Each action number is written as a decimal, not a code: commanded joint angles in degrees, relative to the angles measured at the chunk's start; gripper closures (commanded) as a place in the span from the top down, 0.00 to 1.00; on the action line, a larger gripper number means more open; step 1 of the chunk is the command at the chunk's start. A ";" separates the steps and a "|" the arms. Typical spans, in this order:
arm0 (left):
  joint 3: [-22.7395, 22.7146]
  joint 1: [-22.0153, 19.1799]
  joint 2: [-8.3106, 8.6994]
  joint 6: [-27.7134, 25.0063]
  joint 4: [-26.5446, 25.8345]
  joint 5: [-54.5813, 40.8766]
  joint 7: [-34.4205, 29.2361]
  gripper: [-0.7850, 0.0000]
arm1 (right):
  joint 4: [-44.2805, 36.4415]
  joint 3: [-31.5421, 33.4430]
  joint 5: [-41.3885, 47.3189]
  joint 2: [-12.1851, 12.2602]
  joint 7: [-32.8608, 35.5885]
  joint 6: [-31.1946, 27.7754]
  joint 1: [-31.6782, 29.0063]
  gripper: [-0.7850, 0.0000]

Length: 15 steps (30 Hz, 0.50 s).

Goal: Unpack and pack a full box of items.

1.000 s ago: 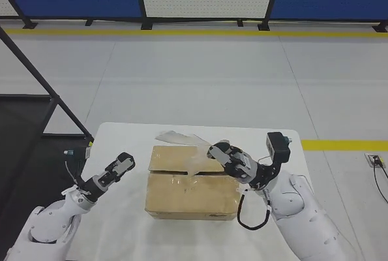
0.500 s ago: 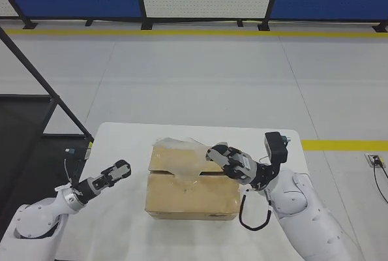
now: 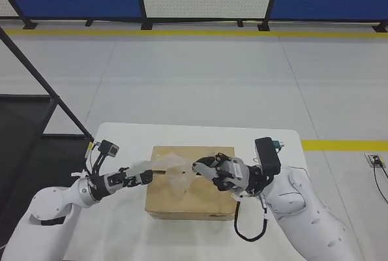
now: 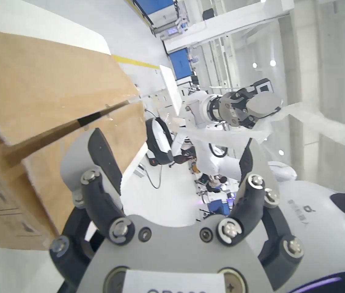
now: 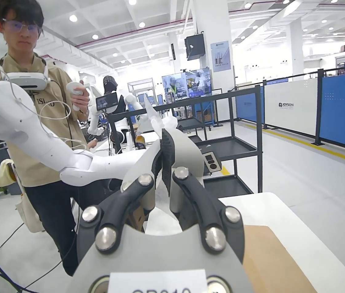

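A brown cardboard box (image 3: 192, 196) lies in the middle of the white table (image 3: 122, 140), its top flaps shut along a centre seam (image 4: 68, 124). My right gripper (image 3: 203, 168) hovers over the box top, shut on a strip of clear plastic film (image 3: 173, 162) that trails toward the box's left end. In the right wrist view the film (image 5: 154, 117) sticks out past the closed fingertips (image 5: 163, 149). My left gripper (image 3: 141, 177) stands open at the left end of the box. The film (image 4: 218, 132) stretches from the right gripper (image 4: 245, 111) toward my left gripper (image 4: 175, 150).
A black metal frame (image 3: 30, 72) stands to the left of the table. A black shelving cart (image 5: 239, 141) stands beyond the table's end. Bare table lies on both sides of the box (image 5: 270, 254).
My left gripper has swung in from the table's left side to the box's left end. The right gripper has carried the film leftward over the box top.
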 commanded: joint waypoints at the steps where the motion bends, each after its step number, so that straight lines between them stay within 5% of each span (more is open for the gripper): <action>1: 1.12 -1.56 -0.13 2.35 1.49 -2.73 -3.23 1.00 | -0.20 -1.63 -1.11 0.57 -1.41 0.00 1.25 0.00; 7: 4.87 -5.30 -0.70 7.32 6.35 -5.57 -7.76 1.00 | 0.20 -6.32 -4.39 2.09 -6.33 0.00 5.02 0.00; 8: 5.33 -5.76 -0.81 7.56 7.15 -5.67 -7.65 0.87 | 0.29 -7.07 -4.92 2.34 -7.15 0.00 5.59 0.00; 10: 6.24 -6.47 -0.98 7.80 8.08 -5.68 -8.23 0.41 | 0.80 -8.32 -5.67 2.85 -8.93 0.00 6.56 0.00; 13: 6.64 -6.96 -1.07 7.59 9.03 -6.02 -8.83 0.00 | 1.43 -9.93 -6.90 3.61 -11.54 0.00 7.76 0.00; 15: 6.67 -6.99 -1.06 8.21 9.32 -6.81 -9.71 0.00 | 1.69 -10.83 -7.85 4.15 -13.20 0.00 8.36 0.00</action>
